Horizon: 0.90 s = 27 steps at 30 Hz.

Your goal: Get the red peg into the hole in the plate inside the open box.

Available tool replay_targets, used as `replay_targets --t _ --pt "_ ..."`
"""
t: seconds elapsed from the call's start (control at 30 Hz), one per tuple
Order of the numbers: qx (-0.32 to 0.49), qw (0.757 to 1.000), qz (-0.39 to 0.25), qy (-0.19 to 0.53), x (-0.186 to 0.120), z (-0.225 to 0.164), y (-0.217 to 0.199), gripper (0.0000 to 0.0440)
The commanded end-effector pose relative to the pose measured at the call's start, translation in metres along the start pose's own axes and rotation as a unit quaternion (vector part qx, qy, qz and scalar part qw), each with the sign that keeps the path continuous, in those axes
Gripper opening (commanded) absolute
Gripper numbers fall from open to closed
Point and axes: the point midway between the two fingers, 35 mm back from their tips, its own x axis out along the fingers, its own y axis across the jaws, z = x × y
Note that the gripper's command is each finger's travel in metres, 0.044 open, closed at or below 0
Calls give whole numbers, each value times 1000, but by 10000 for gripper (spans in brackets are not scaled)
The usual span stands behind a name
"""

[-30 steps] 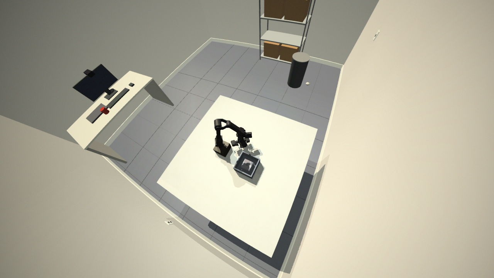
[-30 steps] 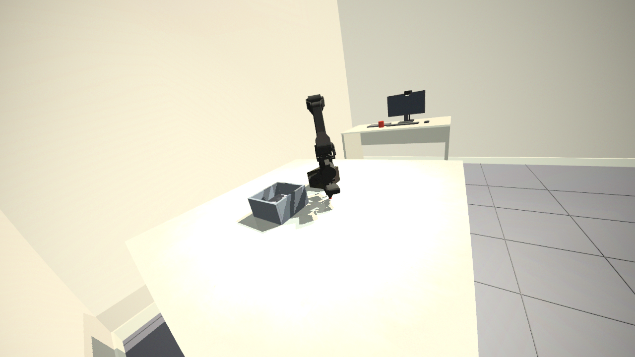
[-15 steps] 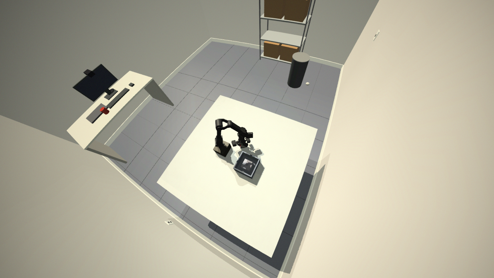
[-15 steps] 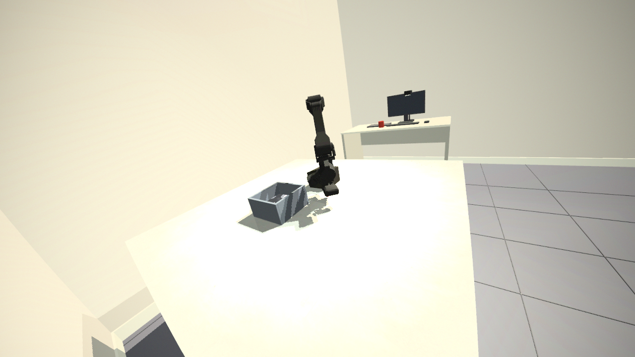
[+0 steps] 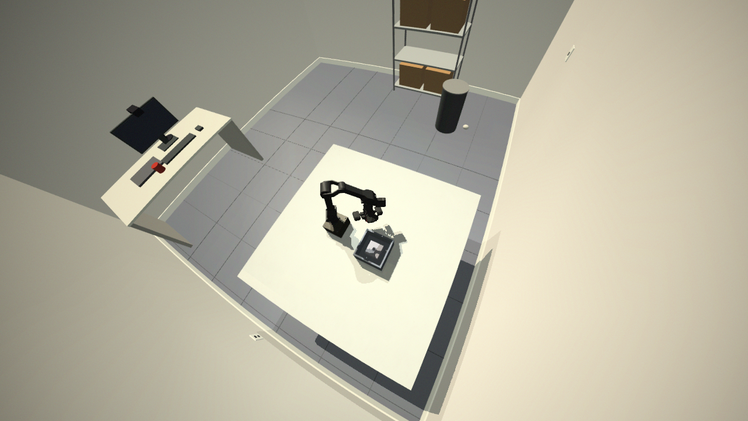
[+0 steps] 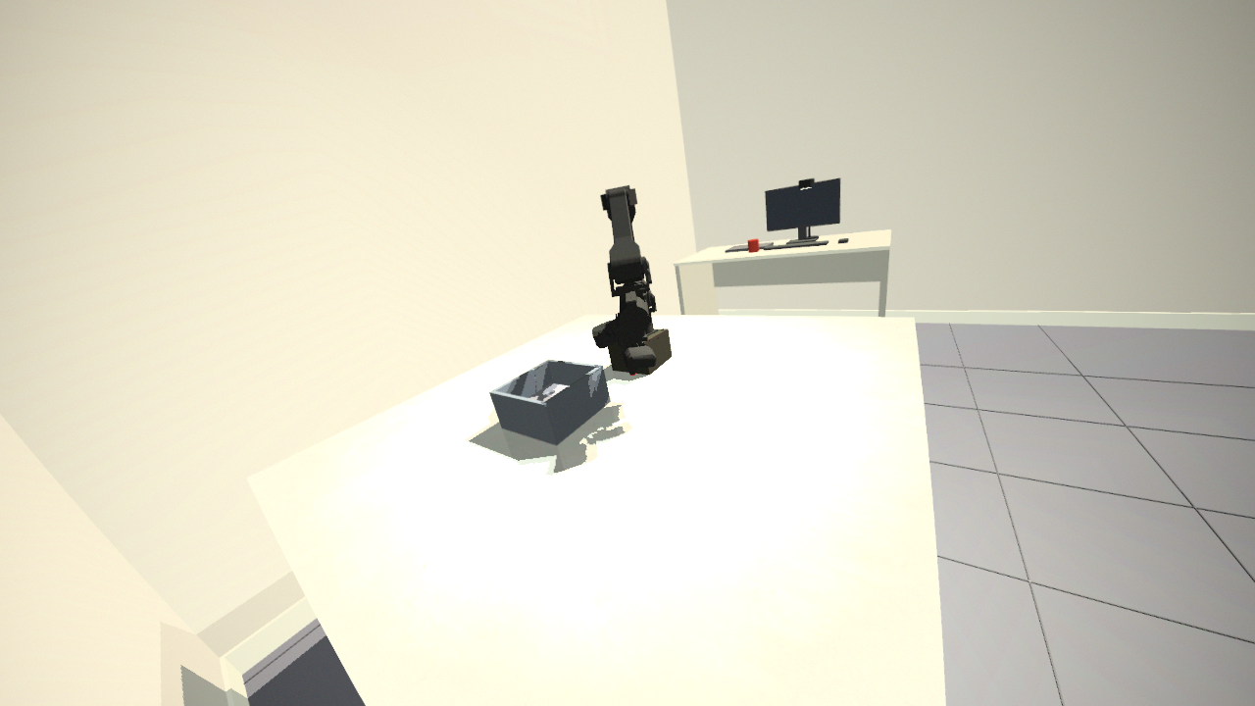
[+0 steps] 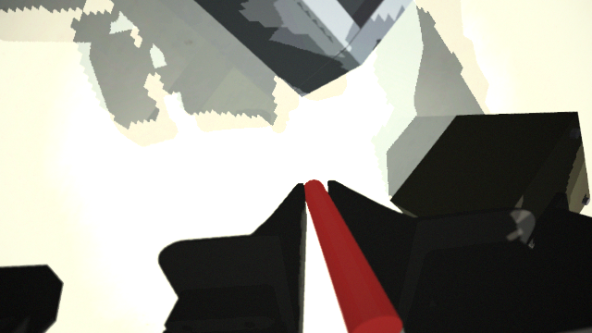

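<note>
We observe the open box (image 6: 552, 412) on the white table (image 6: 702, 527), near the black arm (image 6: 625, 236); the desk (image 6: 789, 254) stands behind, bearing a monitor (image 6: 803, 205).

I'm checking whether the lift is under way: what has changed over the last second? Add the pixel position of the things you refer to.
The gripper (image 5: 369, 220) (image 6: 630, 370) (image 7: 315, 188) has risen, also shifting slightly left in the exterior view. It now holds the red peg (image 6: 631, 373) (image 7: 347, 250); when it took hold, I can't tell. The open box (image 5: 367, 262) (image 6: 524, 421) (image 7: 301, 76) stayed put.
</note>
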Motion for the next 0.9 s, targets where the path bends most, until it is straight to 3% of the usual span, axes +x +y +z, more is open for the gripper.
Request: replay_targets --t 0.0,0.4,0.87 --pt "7 1000 3 -12 -16 14 -1 0" --pt "66 997 12 -34 -50 62 -5 0" --pt "133 990 17 -38 -47 130 -20 0"
